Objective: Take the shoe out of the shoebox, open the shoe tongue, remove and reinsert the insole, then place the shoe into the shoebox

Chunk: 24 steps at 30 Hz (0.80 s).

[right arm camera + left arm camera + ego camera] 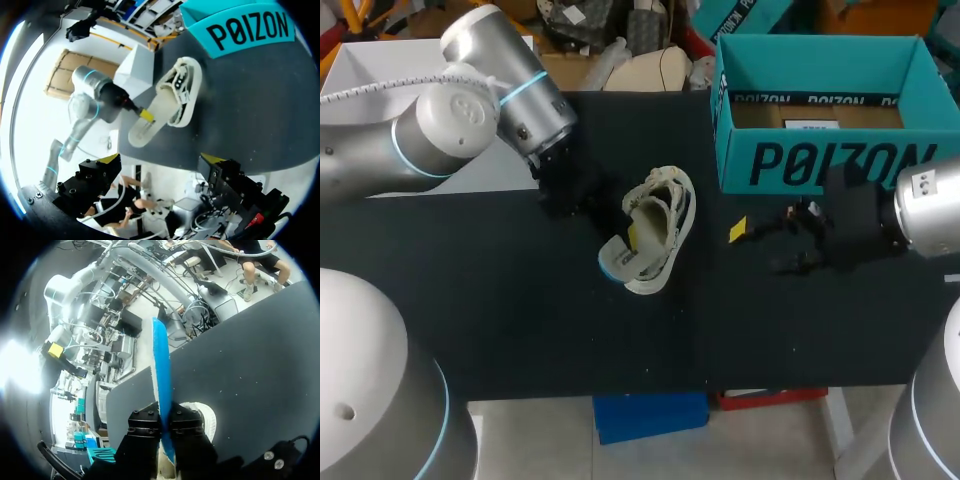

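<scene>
With left gripper [632,236] clamped on insole [144,129], partly out of shoe [670,205] at mid-frame, shoebox [820,160] upper right, right gripper [765,245] wide and empty below it: steady shoe, slide insole flat, no twisting.

Large dark block lettering, a single word, across the front wall of the teal shoebox [830,165], plain in the head view and again from the right wrist view [248,29]. Same word repeated in small print along a dark band [815,98] on the inner back wall. On the box floor, a white label [811,125], print too small to read.
</scene>
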{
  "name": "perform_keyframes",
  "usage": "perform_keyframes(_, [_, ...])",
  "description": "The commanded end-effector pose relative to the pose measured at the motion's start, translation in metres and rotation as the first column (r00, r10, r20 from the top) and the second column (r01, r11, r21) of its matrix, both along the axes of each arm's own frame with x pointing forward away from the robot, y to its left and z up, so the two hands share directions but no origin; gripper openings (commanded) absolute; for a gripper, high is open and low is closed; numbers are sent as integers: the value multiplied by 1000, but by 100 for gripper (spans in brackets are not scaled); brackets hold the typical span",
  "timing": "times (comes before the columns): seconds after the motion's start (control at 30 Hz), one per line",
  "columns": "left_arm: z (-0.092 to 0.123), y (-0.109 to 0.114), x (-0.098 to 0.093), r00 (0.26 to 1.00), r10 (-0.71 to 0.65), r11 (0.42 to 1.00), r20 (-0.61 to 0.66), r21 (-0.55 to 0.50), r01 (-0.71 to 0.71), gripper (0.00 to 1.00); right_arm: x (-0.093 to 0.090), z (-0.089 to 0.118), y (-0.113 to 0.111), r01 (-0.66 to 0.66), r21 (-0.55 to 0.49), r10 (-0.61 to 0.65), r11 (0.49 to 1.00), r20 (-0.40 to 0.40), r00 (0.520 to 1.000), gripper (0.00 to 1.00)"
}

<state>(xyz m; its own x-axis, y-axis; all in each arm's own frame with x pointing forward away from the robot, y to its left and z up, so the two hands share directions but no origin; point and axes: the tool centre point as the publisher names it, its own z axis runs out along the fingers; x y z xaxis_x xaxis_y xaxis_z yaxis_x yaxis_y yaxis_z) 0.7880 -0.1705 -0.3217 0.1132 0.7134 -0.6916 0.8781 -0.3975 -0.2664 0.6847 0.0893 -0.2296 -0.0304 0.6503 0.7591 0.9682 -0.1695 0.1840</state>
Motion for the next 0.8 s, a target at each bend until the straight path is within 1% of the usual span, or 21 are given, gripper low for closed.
perform_keyframes(0.03, [17, 10, -11, 1000, -10, 1000, 9, 3, 10, 0, -1, 1, 0, 1, -2, -1, 1000, -1, 1000, 100])
perform_keyframes(0.13, [18, 9, -15, 999, -40, 999, -1, 17, 40, 0, -1, 1, 0, 1, -2, -1, 1000, -1, 1000, 100])
perform_keyframes(0.27, [13, 8, -22, 996, -86, 995, 7, 46, 86, 0, -1, 1, 0, 1, -2, -1, 1000, -1, 1000, 100])
perform_keyframes(0.37, [9, 11, -27, 993, -116, 990, 13, 86, 115, 0, -1, 1, 0, 1, -2, -1, 1000, -1, 1000, 100])
perform_keyframes(0.53, [2, 20, -26, 993, -115, 985, 17, 133, 111, 0, -1, 1, 0, 1, -2, -1, 1000, -1, 1000, 100])
perform_keyframes(0.8, [9, 28, -27, 996, -86, 985, 7, 151, 83, 0, -1, 1, 0, 1, -2, -1, 1000, -1, 1000, 100])
